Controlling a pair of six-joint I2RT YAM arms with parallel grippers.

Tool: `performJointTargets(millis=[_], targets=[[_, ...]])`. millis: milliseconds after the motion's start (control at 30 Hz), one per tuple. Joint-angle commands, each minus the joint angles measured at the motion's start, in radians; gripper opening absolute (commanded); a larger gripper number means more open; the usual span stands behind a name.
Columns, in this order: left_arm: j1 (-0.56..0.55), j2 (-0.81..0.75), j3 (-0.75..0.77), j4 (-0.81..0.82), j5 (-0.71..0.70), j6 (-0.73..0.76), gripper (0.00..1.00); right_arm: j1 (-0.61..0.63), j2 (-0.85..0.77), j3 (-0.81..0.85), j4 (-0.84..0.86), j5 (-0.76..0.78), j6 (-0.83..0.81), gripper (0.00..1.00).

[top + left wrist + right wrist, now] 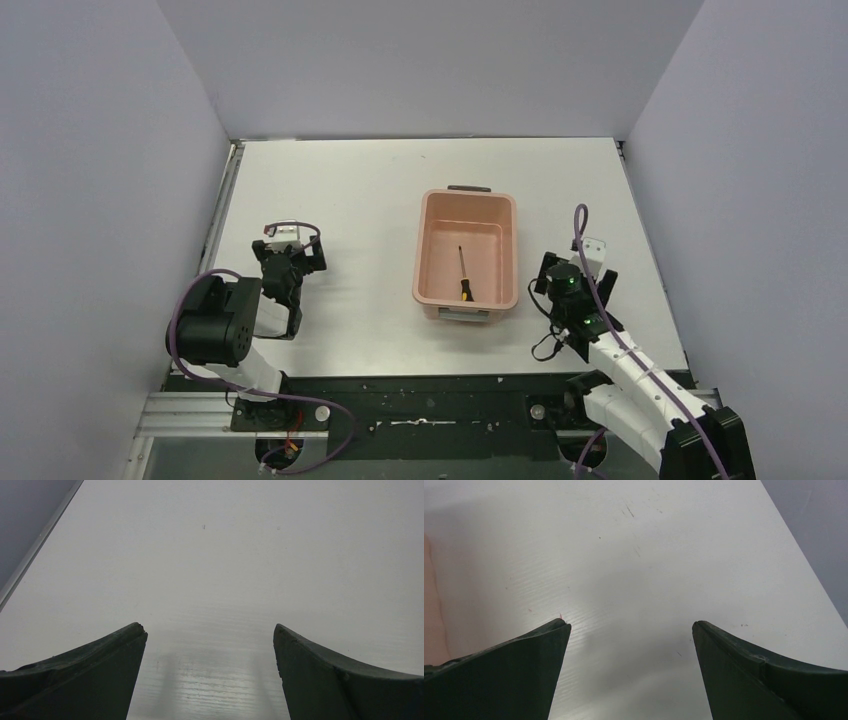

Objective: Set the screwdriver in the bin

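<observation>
The salmon-pink bin (pixel 430 250) stands in the middle of the white table. The small screwdriver (pixel 463 277) lies inside it on the bin floor, yellow-and-black handle toward the near end, thin shaft pointing away. My left gripper (pixel 291 262) is open and empty over bare table, well left of the bin; its view (pixel 210 632) shows only table between the fingers. My right gripper (pixel 572 268) is open and empty just right of the bin's near corner; its view (pixel 630 627) shows bare table, with a sliver of the bin's pink side (pixel 430 605) at the left edge.
Grey walls enclose the table on the left, back and right. A metal rail (pixel 225 200) runs along the table's left edge. The arm bases and cables sit at the near edge on a dark strip (pixel 430 400).
</observation>
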Motion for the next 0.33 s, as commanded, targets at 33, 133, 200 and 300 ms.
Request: performJointTargets(millis=[33, 133, 200, 300], targets=[[0.004, -0.007, 0.004, 0.023, 0.015, 0.012, 0.97, -0.002, -0.010, -0.023, 0.228, 0.030, 0.038, 1.00], [0.004, -0.007, 0.004, 0.025, 0.016, 0.011, 0.97, -0.003, 0.012, -0.014, 0.223, 0.037, 0.033, 1.00], [0.004, -0.005, 0.008, 0.019, 0.018, 0.011, 0.97, -0.003, 0.019, -0.009, 0.220, 0.039, 0.032, 1.00], [0.004, -0.008, 0.001, 0.026, 0.016, 0.011, 0.97, -0.003, 0.024, -0.009, 0.225, 0.042, 0.034, 1.00]])
